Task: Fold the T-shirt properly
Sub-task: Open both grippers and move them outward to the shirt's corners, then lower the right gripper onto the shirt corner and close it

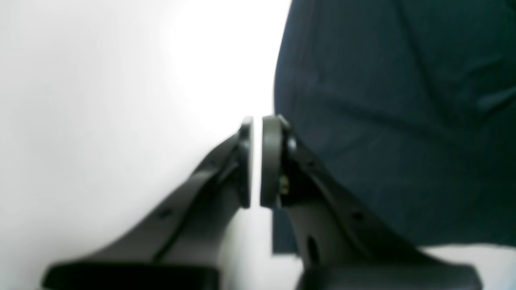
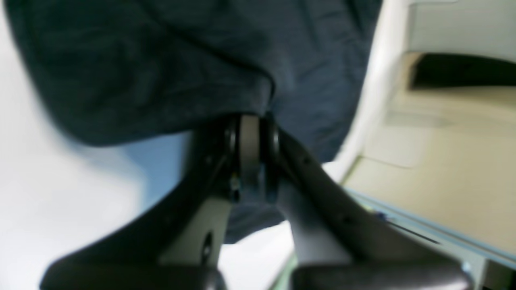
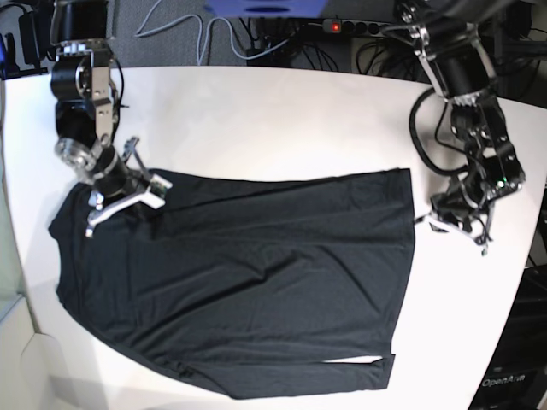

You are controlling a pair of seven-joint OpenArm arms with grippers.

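Note:
The T-shirt (image 3: 248, 282) is dark and plain, spread flat and slightly wrinkled across the white table (image 3: 273, 120). In the base view my right gripper (image 3: 128, 195) sits on its upper left corner. The right wrist view shows that gripper (image 2: 250, 121) shut with bunched T-shirt (image 2: 161, 60) fabric pinched between the pads. My left gripper (image 3: 430, 220) rests just off the shirt's right edge. In the left wrist view the left gripper (image 1: 256, 121) is shut to a thin slit with nothing in it, and the T-shirt (image 1: 403, 121) lies just to its right.
Cables lie on the table's far side. The rounded table edge (image 2: 375, 80) runs close beside my right gripper, with beige floor (image 2: 443, 161) past it. Bare white table (image 1: 100, 121) lies to the left of my left gripper in the left wrist view.

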